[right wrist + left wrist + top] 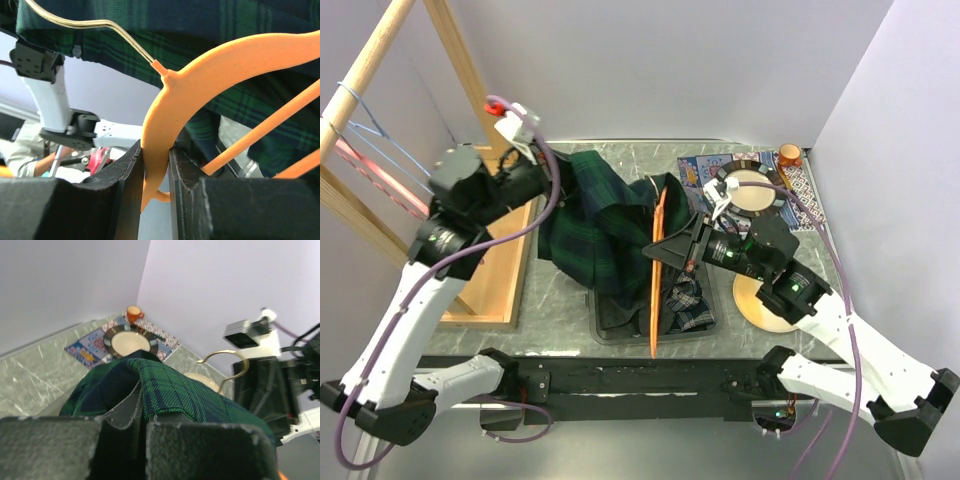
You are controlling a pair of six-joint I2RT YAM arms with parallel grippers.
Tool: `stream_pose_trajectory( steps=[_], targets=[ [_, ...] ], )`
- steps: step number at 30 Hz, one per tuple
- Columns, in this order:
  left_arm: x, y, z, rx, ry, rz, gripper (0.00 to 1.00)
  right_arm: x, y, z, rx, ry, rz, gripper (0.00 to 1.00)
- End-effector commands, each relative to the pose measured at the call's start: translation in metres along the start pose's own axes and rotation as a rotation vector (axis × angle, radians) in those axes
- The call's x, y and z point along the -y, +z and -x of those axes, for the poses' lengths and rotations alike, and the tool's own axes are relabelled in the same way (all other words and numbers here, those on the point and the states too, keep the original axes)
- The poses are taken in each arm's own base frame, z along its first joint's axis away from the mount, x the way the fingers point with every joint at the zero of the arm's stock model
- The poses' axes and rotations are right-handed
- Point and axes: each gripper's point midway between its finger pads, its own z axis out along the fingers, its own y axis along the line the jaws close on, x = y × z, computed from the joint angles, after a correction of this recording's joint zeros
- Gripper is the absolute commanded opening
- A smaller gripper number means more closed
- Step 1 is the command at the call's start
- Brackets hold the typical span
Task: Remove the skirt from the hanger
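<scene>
In the top external view, the skirt [595, 225], dark green with a blue check, is lifted above a dark bin [620, 328] that stands in the middle of the table [560, 310]. One part of the cloth hangs down into the bin. The left hand [548, 182] holds the skirt at its upper left edge. The right hand [672, 250] holds the orange hanger [655, 270], which stands almost upright and edge-on just to the right of the skirt, touching the cloth. On the far right of the table there is a patterned mat [705, 170] with a dark-rimmed plate [750, 188] on it and a small orange cup [789, 154] beside it. A wooden frame [490, 270] stands on the left.

In the left wrist view, the two fingers [125, 415] of the left hand are pressed together on a fold of the skirt [170, 390]. The gold hook [230, 360] of the hanger shows behind the cloth.

In the right wrist view, the fingers [127, 175] of the right hand are clamped on the curved orange shoulder of the hanger [200, 85]. The skirt [200, 30] hangs behind the hanger.
</scene>
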Motion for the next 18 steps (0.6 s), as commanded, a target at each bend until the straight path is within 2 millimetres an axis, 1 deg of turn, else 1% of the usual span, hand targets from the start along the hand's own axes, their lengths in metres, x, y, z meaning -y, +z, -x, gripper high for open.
stream_pose_trajectory(
  steps=[1,2,3,5,6,8,9,10,11,12,13,14,15,16,17,18],
  targets=[
    [0.003,0.012,0.016,0.107,0.019,-0.010,0.01,-0.044,-0.027,0.026,0.090,-0.101,0.099,0.00],
    [-0.004,0.016,0.010,0.102,0.017,0.021,0.01,-0.051,-0.031,0.028,0.095,-0.116,0.110,0.00],
    [-0.011,0.022,-0.003,0.075,0.006,0.043,0.01,-0.063,-0.038,0.032,0.111,-0.130,0.135,0.00],
    [-0.012,0.030,-0.013,0.064,0.001,0.047,0.01,-0.074,-0.044,0.031,0.106,-0.140,0.175,0.00],
    [-0.018,0.035,-0.023,0.050,-0.006,0.070,0.01,-0.076,-0.047,0.029,0.104,-0.143,0.185,0.00],
    [-0.018,0.042,-0.029,0.047,-0.023,0.067,0.01,-0.071,-0.047,0.022,0.083,-0.138,0.188,0.00],
    [-0.020,0.046,-0.037,0.036,-0.035,0.069,0.01,-0.061,-0.044,0.009,0.051,-0.126,0.203,0.00],
    [-0.019,0.049,-0.040,0.033,-0.054,0.063,0.01,-0.055,-0.042,0.002,0.030,-0.091,0.211,0.00],
    [-0.020,0.052,-0.044,0.034,-0.062,0.059,0.01,-0.037,-0.037,-0.013,-0.008,-0.062,0.196,0.00],
    [-0.020,0.055,-0.046,0.033,-0.073,0.058,0.01,-0.041,-0.039,-0.017,-0.015,-0.068,0.242,0.00],
    [-0.022,0.056,-0.051,0.024,-0.098,0.066,0.01,-0.038,-0.038,-0.023,-0.031,-0.045,0.256,0.00],
    [-0.022,0.061,-0.051,0.041,-0.102,0.057,0.01,-0.029,-0.037,-0.033,-0.059,-0.028,0.258,0.00],
    [-0.023,0.064,-0.055,0.036,-0.115,0.057,0.01,-0.032,-0.039,-0.040,-0.093,-0.034,0.295,0.00],
    [-0.024,0.066,-0.059,0.031,-0.137,0.065,0.01,-0.031,-0.039,-0.045,-0.116,-0.025,0.304,0.00],
    [-0.028,0.071,-0.069,0.009,-0.152,0.075,0.01,-0.026,-0.039,-0.051,-0.137,-0.017,0.306,0.00],
    [-0.028,0.073,-0.076,-0.007,-0.161,0.078,0.01,-0.027,-0.040,-0.054,-0.153,-0.022,0.324,0.00]
  ],
)
